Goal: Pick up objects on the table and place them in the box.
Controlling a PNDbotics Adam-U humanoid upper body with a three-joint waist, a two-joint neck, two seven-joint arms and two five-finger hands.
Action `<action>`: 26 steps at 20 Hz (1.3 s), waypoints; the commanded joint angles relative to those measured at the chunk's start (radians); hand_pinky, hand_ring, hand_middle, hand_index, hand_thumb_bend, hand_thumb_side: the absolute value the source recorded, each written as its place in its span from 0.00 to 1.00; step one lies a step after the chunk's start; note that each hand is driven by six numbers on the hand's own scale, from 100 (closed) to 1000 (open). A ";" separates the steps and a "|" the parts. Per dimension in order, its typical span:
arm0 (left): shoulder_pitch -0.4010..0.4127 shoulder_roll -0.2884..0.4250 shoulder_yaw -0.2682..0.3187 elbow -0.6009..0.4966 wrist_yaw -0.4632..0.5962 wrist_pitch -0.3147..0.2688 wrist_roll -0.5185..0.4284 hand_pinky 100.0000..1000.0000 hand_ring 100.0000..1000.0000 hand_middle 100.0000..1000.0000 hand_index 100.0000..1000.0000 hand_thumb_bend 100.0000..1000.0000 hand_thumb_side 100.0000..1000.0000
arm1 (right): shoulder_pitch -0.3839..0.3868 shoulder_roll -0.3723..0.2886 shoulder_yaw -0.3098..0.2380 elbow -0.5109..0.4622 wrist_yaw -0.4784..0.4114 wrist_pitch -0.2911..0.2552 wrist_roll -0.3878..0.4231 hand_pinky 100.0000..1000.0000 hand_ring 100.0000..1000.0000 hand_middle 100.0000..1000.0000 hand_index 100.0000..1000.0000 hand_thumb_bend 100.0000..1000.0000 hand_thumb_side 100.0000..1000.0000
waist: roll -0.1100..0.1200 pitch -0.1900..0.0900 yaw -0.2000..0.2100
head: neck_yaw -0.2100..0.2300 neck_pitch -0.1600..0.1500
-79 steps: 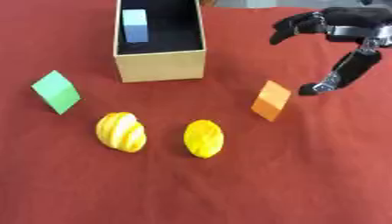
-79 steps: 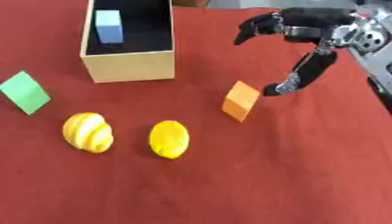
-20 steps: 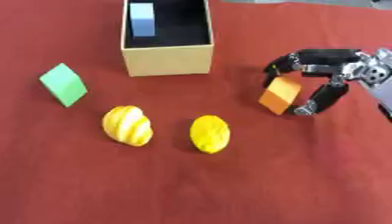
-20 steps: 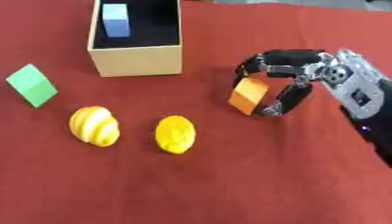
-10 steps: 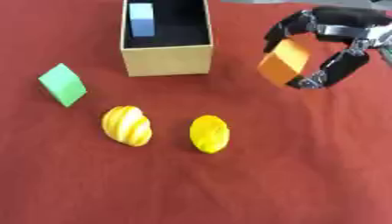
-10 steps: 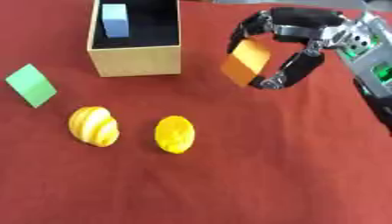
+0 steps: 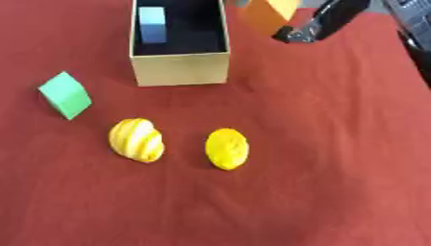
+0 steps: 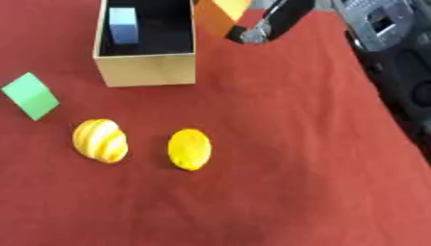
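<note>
Your orange block (image 7: pixel 268 14) is held up at the top edge, just right of the box (image 7: pixel 180 72), tilted, pinched by the robot hand (image 7: pixel 324 21). The tan box stands open with a black interior; a pale blue block (image 7: pixel 152 24) stands inside at its left wall. On the red worktop (image 7: pixel 336 144) lie a green cube (image 7: pixel 65 94), a yellow striped fruit (image 7: pixel 136 140) and a yellow lemon (image 7: pixel 227 148).

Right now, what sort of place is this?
Probably a staged tabletop test setup: a red cloth, an open cardboard box, and toy-like pieces such as a green block and a yellow lemon-like thing.
</note>
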 commanded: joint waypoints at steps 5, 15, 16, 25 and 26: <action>-0.044 -0.007 -0.012 -0.016 0.013 -0.011 -0.016 0.72 0.73 0.73 0.85 0.20 0.65 | -0.114 0.101 -0.045 0.155 0.146 -0.126 0.040 0.81 0.84 0.50 0.64 0.00 0.00 | -0.007 -0.018 0.029 | -0.037 -0.036; -0.075 -0.020 -0.031 -0.016 0.026 -0.014 -0.039 0.72 0.73 0.73 0.85 0.20 0.66 | -0.159 0.178 -0.096 0.300 0.341 -0.129 -0.088 0.81 0.86 0.53 0.67 0.07 0.00 | -0.032 -0.003 0.071 | -0.060 -0.064; -0.076 -0.021 -0.031 -0.016 0.027 -0.014 -0.039 0.72 0.73 0.73 0.85 0.20 0.66 | -0.157 0.180 -0.095 0.306 0.357 -0.133 -0.096 0.81 0.86 0.54 0.67 0.05 0.03 | -0.032 -0.003 0.072 | -0.060 -0.064; -0.074 -0.020 -0.036 -0.016 0.031 -0.008 -0.048 0.72 0.73 0.73 0.85 0.19 0.66 | -0.150 0.182 -0.088 0.307 0.476 -0.154 -0.139 0.88 1.00 0.83 0.90 0.36 0.32 | -0.030 -0.002 0.068 | -0.056 -0.053; -0.073 -0.019 -0.037 -0.016 0.031 -0.008 -0.049 0.72 0.73 0.73 0.85 0.19 0.66 | -0.151 0.182 -0.090 0.305 0.487 -0.150 -0.149 0.88 1.00 0.83 0.90 0.38 0.33 | -0.030 -0.003 0.067 | -0.057 -0.053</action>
